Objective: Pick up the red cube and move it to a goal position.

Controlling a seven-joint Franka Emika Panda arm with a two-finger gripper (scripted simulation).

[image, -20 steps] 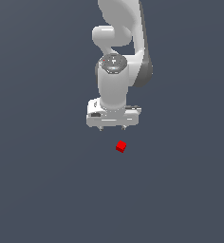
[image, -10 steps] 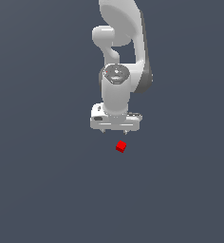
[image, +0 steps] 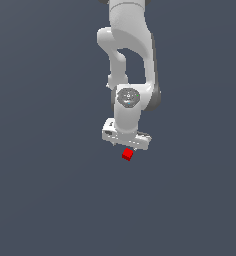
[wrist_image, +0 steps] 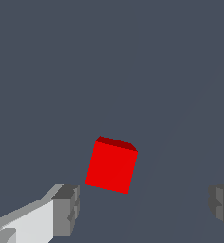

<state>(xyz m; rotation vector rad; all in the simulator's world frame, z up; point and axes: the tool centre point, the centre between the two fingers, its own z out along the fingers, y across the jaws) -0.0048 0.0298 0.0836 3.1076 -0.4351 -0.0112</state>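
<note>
The red cube point(image: 127, 154) is a tiny bright red block on the flat grey floor point(image: 50, 190). In the exterior view my white gripper point(image: 127, 148) hangs straight over it, its underside just above the cube's top. In the wrist view the cube point(wrist_image: 111, 165) fills the middle, slightly rotated, between and beyond my two grey fingertips point(wrist_image: 66, 210). The jaws stand wide apart and touch nothing. The gripper point(wrist_image: 142, 209) is open and empty.
The white arm point(image: 130, 65) rises from the gripper toward the top of the exterior view. Nothing else shows but the plain grey floor.
The gripper has come down toward the red cube and shifted slightly toward the exterior view's right. The cube has not moved.
</note>
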